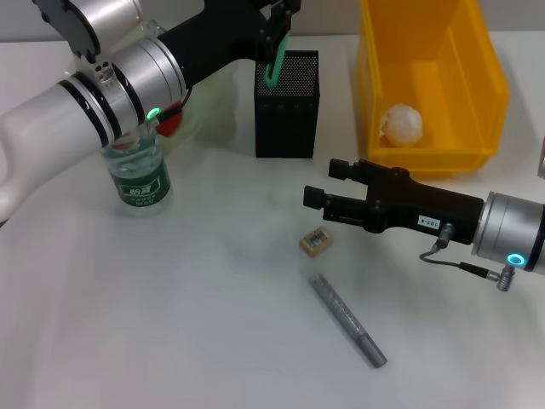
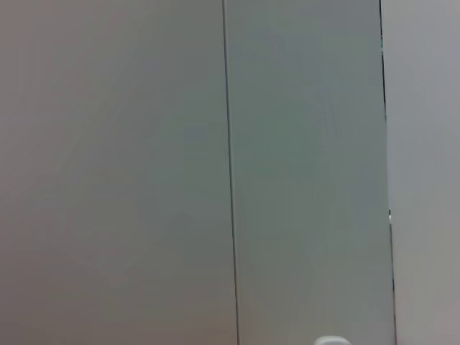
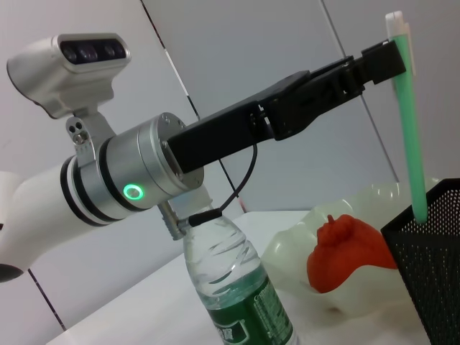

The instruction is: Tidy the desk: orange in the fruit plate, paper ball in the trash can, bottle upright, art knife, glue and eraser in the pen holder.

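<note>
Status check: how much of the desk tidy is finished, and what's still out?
Done: orange in the fruit plate, paper ball in the trash can, bottle upright. In hand: the left hand holds the art knife, its lower end already inside the pen holder. Left: eraser and glue lie on the table; the right hand hovers by the eraser, holding nothing.
</note>
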Tool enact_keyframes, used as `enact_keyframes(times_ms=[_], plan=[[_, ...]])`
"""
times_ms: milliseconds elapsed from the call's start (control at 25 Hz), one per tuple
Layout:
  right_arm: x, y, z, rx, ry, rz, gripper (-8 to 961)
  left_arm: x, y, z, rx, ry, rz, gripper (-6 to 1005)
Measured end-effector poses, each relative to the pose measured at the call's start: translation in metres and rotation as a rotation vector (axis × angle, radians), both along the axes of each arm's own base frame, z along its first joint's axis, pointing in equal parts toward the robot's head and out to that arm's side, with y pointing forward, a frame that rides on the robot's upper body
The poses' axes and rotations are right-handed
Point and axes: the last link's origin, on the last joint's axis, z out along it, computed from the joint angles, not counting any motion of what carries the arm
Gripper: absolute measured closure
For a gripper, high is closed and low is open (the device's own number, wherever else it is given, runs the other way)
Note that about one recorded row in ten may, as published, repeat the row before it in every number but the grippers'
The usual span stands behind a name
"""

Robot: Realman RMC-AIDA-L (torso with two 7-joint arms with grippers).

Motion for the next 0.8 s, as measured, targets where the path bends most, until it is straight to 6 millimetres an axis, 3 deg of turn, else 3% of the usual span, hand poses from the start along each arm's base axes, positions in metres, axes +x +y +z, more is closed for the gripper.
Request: enact_keyframes(times_ms=[800], plan=[[0.0,0.0,-0.0001,0.0,0.0,0.0,125,-0.0014,0.0009,-0.009,-0.016,0.048,0.02,808]])
